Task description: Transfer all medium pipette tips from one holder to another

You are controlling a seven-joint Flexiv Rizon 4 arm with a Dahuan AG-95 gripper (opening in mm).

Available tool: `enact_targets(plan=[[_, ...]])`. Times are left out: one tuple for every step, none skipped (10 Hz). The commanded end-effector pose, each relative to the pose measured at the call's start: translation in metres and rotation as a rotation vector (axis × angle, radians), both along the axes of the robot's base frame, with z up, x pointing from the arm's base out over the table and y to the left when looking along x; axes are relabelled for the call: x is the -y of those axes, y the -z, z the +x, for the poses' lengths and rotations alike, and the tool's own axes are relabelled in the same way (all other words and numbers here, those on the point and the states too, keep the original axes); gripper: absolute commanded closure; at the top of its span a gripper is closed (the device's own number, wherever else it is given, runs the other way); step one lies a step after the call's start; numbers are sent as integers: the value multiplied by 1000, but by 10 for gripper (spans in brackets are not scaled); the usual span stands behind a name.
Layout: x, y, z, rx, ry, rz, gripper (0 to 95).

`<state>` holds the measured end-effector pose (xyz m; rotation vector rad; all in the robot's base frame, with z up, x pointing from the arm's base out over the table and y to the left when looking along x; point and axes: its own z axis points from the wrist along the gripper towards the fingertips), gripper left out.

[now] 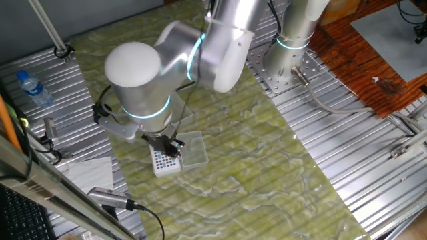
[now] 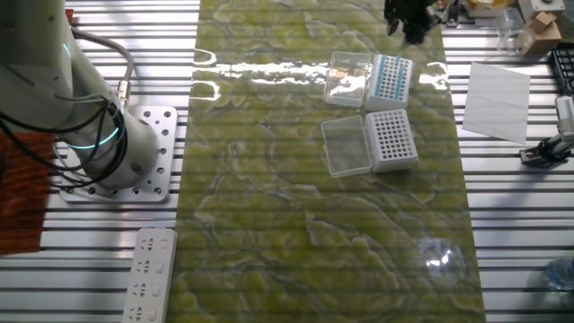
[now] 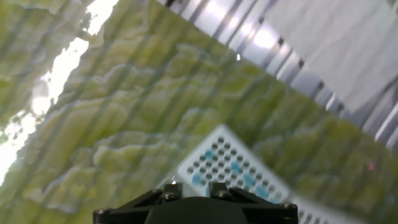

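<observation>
Gripper [image 1: 171, 145] hovers over the tip rack [image 2: 390, 78] holding the blue pipette tips [image 3: 231, 168]; can't tell the jaws' spread. I'd line up on one tip, then drop straight.

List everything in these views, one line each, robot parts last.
Tip holders: two, white grids, side by side on the mat; one holds tips, the other shows bare holes.
Medium pipette tips: many, light blue, in the holder nearer the claw.
Clear lids: two, transparent, open beside each holder.
Mat: one, green marbled, down the table's middle.
Table: one, ribbed metal.
Water bottle: one, clear with blue cap, table edge.
Paper sheet: one, white, beside the mat.
Power strip: one, white, near the arm base.
Arm: one, silver.
Claw: one, black, above the tips; state unclear.
</observation>
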<state>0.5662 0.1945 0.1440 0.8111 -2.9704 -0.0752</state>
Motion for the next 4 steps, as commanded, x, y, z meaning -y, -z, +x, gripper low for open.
enact_targets(plan=[[8, -20, -38, -46, 102, 0, 950], [12, -21, -40, -43, 100, 7, 950], [14, -21, -42, -39, 107, 10, 950], [17, -20, -44, -38, 109, 15, 950]])
